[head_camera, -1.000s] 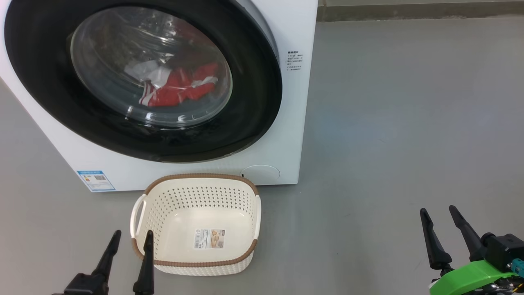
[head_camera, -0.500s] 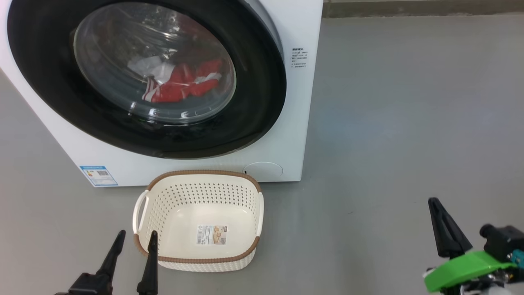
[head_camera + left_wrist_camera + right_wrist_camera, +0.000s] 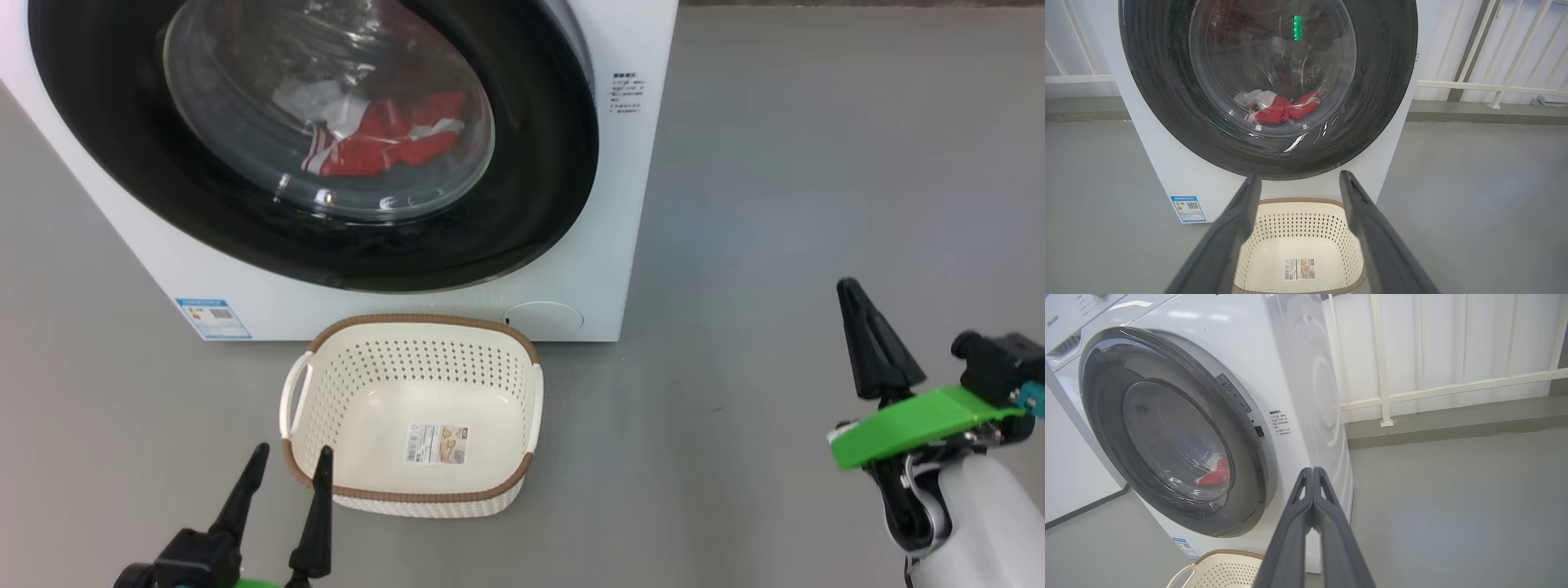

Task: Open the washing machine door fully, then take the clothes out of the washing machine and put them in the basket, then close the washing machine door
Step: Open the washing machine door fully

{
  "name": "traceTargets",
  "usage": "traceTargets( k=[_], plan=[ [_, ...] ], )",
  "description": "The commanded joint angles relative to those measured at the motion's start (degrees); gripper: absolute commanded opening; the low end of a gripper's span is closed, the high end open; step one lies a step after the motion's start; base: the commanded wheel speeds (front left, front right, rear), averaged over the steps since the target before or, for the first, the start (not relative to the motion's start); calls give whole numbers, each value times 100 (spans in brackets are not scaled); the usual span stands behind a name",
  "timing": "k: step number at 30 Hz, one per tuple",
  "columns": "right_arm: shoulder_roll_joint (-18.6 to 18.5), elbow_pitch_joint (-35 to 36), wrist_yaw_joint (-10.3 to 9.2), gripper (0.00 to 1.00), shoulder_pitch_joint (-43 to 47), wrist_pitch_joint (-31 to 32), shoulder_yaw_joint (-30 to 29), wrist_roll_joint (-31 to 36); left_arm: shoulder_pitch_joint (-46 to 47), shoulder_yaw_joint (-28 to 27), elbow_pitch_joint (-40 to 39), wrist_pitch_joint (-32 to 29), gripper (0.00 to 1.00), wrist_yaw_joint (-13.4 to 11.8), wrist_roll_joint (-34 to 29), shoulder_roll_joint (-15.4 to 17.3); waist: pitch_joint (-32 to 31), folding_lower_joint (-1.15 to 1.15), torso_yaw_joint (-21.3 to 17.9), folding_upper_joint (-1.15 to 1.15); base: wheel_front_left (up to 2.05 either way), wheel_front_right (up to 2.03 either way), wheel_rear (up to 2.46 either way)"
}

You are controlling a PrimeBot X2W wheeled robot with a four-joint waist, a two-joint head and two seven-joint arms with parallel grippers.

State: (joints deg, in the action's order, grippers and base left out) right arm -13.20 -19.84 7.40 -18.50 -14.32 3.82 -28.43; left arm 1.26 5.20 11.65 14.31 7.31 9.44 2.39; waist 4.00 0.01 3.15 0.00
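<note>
The white washing machine (image 3: 624,237) stands at upper left. The washing machine door (image 3: 539,188), black-rimmed with a glass bowl, lies against its front. Red and white clothes (image 3: 384,143) show through the glass, inside the drum. The cream basket (image 3: 408,363) sits on the floor right below the door, with only a paper label inside. My left gripper (image 3: 294,451) is open at the basket's near left corner, holding nothing. My right gripper (image 3: 853,294) hangs shut and empty over bare floor, well right of the machine. Along the open left gripper (image 3: 1299,176) I see the basket (image 3: 1298,228), the door (image 3: 1167,102) and the clothes (image 3: 1280,110). The shut right gripper (image 3: 1312,470) points at the machine's lower right corner.
Grey floor (image 3: 816,163) stretches to the right of the machine. A white railing (image 3: 1384,396) and a low grey kerb (image 3: 1453,433) run behind it. A blue sticker (image 3: 212,318) marks the machine's lower left front.
My right gripper has shut its fingers and risen in the head view. The camera has shifted, so machine and basket sit higher and further right. The left gripper stays open.
</note>
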Motion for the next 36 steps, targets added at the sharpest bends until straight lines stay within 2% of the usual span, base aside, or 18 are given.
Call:
traceTargets(
  k=[1, 10, 21, 36],
  plan=[
    [-79, 77, 9, 0, -248, -68, 172, -46, 233, -159, -137, 69, 100, 17, 28, 52, 67, 0, 65, 0, 0, 0, 0],
    [-127, -434, 9, 0, -1115, -68, 449, -439, 401, -24, -128, 69, 100, 17, 66, 50, 288, 0, 228, 0, 0, 0, 0],
    [-223, -972, 9, 0, -2085, -68, 976, -1274, 557, 68, -123, 69, 100, 17, 100, 49, 482, 0, 378, 0, 0, 0, 0],
    [-512, -1343, 9, 0, -3297, 534, 1713, -3454, 720, 217, -187, 69, 100, -29, 189, 49, 838, 0, 605, 0, 0, 0, 0]
  ],
)
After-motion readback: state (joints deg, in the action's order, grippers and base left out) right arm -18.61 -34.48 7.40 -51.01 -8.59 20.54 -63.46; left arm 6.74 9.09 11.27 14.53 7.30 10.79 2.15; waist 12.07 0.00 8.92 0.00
